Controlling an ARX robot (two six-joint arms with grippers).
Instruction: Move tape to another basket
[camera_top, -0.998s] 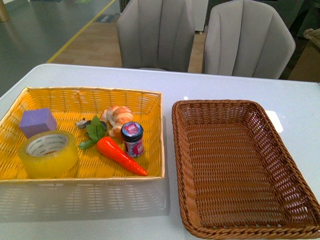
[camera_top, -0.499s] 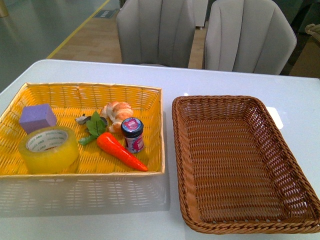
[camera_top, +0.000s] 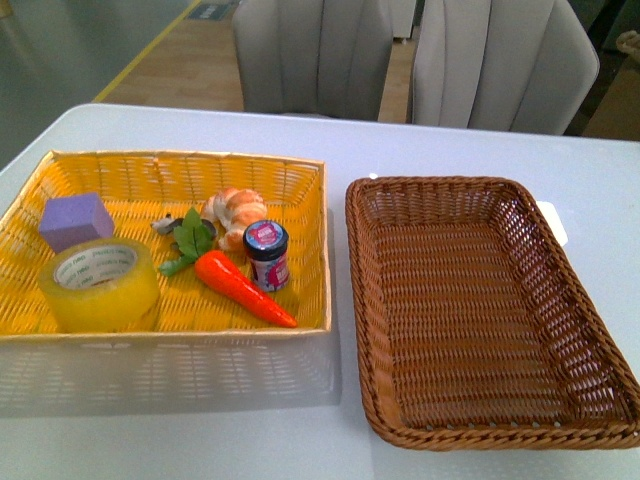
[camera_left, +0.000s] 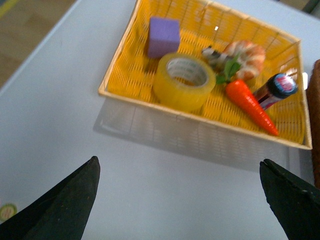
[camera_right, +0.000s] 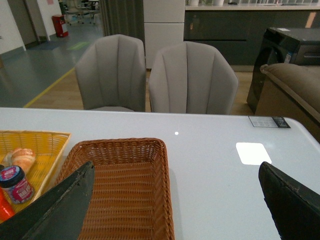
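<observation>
**Figure: front and wrist views, tape before pick-up.** The tape (camera_top: 100, 285) is being shown lying flat, core opening upward, in the near left corner of the yellow basket (camera_top: 160, 163), which is being carried on the left part of the desk (camera_top: 450, 150). The purple cube (camera_top: 75, 220) is being seen just behind the roll; whether the two are touching cannot be told. The carrot (camera_top: 243, 288) and the small jar (camera_top: 266, 254) are being shown apart from it, toward the basket's middle. The brown basket (camera_top: 470, 320), just beside the yellow one on its right, is being shown with nothing in it.

The left gripper (camera_left: 178, 162) is being held released, jaws spread wide and empty, above bare desk on the near side of the yellow basket. The right gripper (camera_right: 175, 167) is likewise being held released and empty, facing the brown basket.

The roll is being judged stiff, fairly light and not fragile. Its film face is probably slick, while the cardboard core is likely offering better friction. A hold across the ring wall is being suggested, with one finger inside the core and one outside. The side facing the carrot is being preferred, where neither the cube nor the basket's near wall is crowding the approach.
</observation>
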